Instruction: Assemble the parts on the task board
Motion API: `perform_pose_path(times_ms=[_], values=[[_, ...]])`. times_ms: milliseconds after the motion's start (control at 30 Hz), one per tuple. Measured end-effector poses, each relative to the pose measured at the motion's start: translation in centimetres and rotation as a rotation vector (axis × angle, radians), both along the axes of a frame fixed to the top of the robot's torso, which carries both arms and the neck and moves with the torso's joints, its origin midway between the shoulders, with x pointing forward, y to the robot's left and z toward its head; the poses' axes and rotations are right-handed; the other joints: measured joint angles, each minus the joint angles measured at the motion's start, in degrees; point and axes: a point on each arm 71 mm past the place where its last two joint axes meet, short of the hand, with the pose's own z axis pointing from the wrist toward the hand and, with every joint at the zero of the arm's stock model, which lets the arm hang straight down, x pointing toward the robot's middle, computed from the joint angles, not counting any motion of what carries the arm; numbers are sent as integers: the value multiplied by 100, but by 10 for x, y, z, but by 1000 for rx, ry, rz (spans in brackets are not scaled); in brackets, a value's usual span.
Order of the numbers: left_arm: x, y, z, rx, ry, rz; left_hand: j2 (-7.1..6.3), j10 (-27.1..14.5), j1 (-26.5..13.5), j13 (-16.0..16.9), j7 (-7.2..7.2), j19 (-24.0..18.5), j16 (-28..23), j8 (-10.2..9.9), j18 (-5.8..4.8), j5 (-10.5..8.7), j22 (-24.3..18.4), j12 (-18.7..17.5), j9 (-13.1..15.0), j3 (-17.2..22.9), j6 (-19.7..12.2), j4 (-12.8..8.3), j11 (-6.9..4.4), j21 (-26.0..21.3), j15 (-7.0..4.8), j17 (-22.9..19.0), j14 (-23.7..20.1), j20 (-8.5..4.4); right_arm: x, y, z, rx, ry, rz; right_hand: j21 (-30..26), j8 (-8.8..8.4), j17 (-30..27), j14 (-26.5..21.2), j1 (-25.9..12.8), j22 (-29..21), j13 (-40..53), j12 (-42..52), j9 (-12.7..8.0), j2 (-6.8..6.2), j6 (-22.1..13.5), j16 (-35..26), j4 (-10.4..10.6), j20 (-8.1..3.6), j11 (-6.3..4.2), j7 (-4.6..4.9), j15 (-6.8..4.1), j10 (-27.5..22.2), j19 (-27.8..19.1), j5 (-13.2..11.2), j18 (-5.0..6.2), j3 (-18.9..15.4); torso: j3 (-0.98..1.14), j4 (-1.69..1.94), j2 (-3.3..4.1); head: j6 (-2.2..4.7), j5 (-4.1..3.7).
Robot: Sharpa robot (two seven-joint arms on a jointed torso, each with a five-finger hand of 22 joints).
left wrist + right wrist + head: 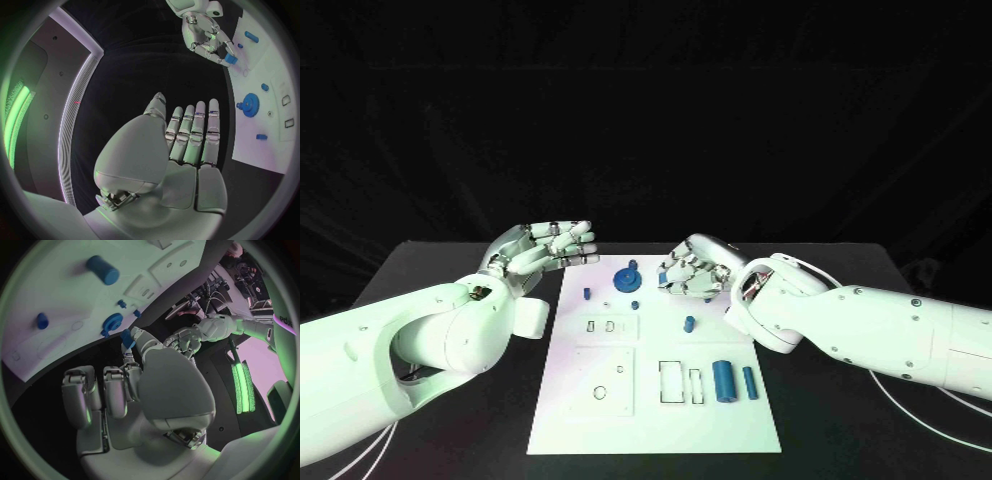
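The white task board (pixel 653 410) lies in the middle of the black table. At its far end a blue gear (pixel 630 278) stands in the board, also seen as the gear (pixel 250 103) from the left wrist. My right hand (pixel 692 268) hovers just right of the gear, over the board's far right corner. It pinches a small blue part (pixel 230 59) at its fingertips, and the right wrist view shows the same part (pixel 127 337). My left hand (pixel 538 250) is raised beside the board's far left corner, fingers extended, holding nothing.
A blue cylinder (pixel 724 381) and a thin blue pin (pixel 749 380) lie at the board's right side. A small blue piece (pixel 689 323) sits mid-board, and a small peg (pixel 587 294) lies near the left edge. White cables trail at both front corners of the table.
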Motion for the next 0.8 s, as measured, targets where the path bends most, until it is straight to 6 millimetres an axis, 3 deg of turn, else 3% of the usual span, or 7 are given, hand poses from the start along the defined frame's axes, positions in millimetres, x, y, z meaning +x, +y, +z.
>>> perform_pose_path(times_ms=[300,800], values=[[2,-2,-1,0,2,-3,0,0,0,0,0,0,0,0,0,0,0,0,0,0,0,0,0,0,0,0,0,0,-15,50,-12,-55,16,59,0,0,0,0,-61,-1,0,0,0,-17,-10,0,26,0,0,-10,0,0,0,30,0,22,-19,8,-14,-82,84],[2,-7,-1,-4,4,-13,0,0,0,0,0,0,0,0,-1,0,1,0,0,0,0,0,0,0,0,0,0,0,-24,83,-50,-154,40,79,-1,0,-1,0,-107,-1,-1,0,0,-18,-20,-1,27,1,0,-20,0,0,-1,33,0,22,-19,12,-8,-120,122]])
